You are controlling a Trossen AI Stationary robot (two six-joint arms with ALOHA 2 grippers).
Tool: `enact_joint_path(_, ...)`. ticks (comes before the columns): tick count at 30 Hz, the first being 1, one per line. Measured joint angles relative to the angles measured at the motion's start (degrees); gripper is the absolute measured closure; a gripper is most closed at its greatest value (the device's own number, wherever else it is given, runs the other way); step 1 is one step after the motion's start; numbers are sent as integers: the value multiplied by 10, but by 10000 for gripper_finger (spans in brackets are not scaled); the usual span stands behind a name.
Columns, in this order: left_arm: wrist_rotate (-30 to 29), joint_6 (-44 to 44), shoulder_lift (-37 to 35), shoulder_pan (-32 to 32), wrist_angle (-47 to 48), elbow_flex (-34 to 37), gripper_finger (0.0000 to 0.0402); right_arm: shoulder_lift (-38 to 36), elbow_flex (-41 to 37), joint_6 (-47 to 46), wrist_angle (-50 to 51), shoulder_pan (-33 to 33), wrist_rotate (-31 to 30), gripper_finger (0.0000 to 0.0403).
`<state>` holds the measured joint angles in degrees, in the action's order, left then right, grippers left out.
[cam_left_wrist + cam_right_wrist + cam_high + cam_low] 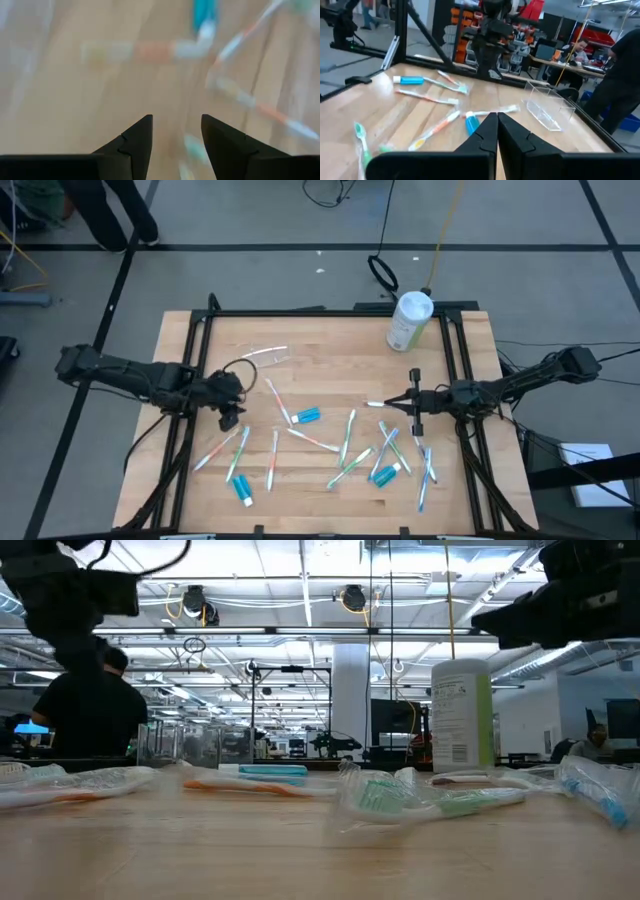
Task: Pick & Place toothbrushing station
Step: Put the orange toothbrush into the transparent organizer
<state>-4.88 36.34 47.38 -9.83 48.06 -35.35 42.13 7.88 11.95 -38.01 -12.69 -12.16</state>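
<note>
The clear plastic cup [268, 355] lies tipped on its side on the wooden tabletop [330, 340], toward the far left part, with nothing inside it; it also shows in the right wrist view as a clear box-like shape [547, 107] lying on the wood. The toothbrushes [345, 438] and the small blue toothpaste tubes [306, 417] are scattered loose across the near half of the tabletop, well apart from the cup. The left tool [232, 417] hangs low over the left side of the wood, just beside a couple of toothbrushes, its two dark fingers [136, 137] parted with a clear gap and nothing between them. The right tool [414, 402] sits over the right side, near the cluster of brushes and tubes there, its fingers [487, 131] pressed nearly together and empty. A white canister with a green label [408, 320] stands upright at the far edge of the tabletop, right of middle. From table height a green-bristled toothbrush [430, 802] lies closest, and a person in dark clothes [92, 705] stands in the room behind.
</note>
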Motion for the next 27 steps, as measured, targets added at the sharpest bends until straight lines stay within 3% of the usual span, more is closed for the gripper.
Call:
enact_joint_path(2, 36, 53, 40, -12, 44, -25, 227, 2, 0, 19, 1, 0, 0, 399)
enact_joint_path(6, 87, 66, 90, -47, 47, -32, 227, 2, 0, 75, -17, 0, 0, 399)
enact_joint_path(20, 50, 266, 182, -231, 2, 26, 227, 2, 1, 213, -77, 0, 1, 399)
enact_joint_path(27, 5, 267, 214, -271, -2, 28, 227, 2, 1, 232, -81, 0, 2, 399)
